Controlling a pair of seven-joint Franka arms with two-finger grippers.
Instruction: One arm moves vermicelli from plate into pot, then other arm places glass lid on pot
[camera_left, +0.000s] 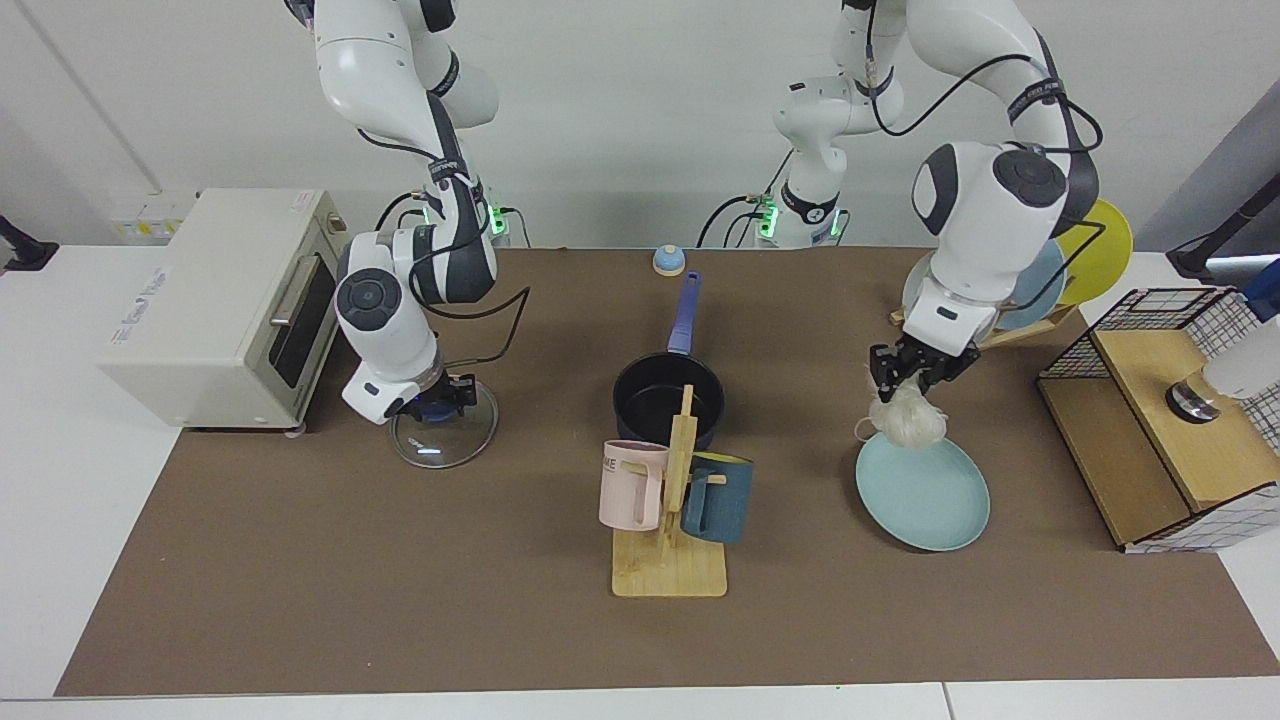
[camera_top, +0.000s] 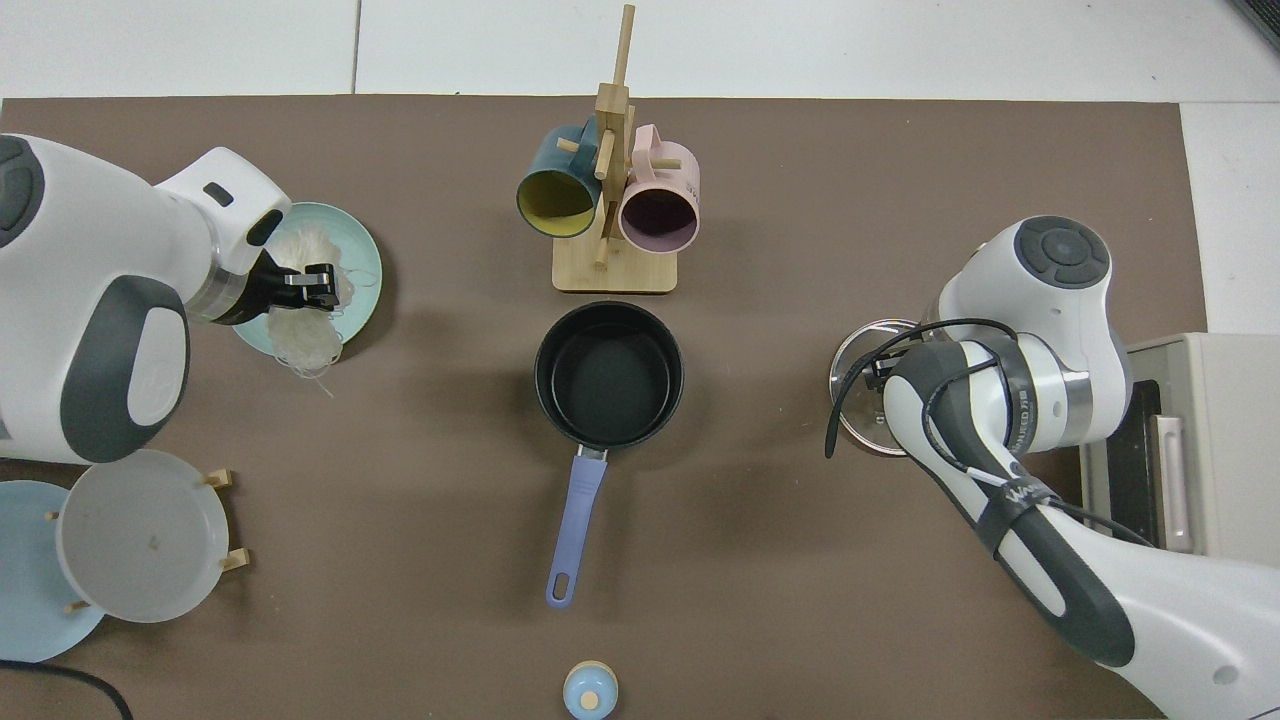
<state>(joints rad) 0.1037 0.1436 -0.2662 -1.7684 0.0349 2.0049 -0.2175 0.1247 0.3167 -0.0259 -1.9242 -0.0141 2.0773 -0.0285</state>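
Note:
My left gripper is shut on the vermicelli, a whitish clump hanging just above the far rim of the light-teal plate. From above, the left gripper holds the vermicelli over the plate's edge, with loose strands trailing. The black pot with its blue-purple handle stands mid-table and looks hollow inside. My right gripper is down on the blue knob of the glass lid, which lies flat on the mat; its fingers are shut around the knob.
A wooden mug stand with a pink and a dark-blue mug sits just in front of the pot. A toaster oven is beside the right arm. A plate rack and a wire-and-wood box flank the left arm. A small blue bell-like object lies behind the pot handle.

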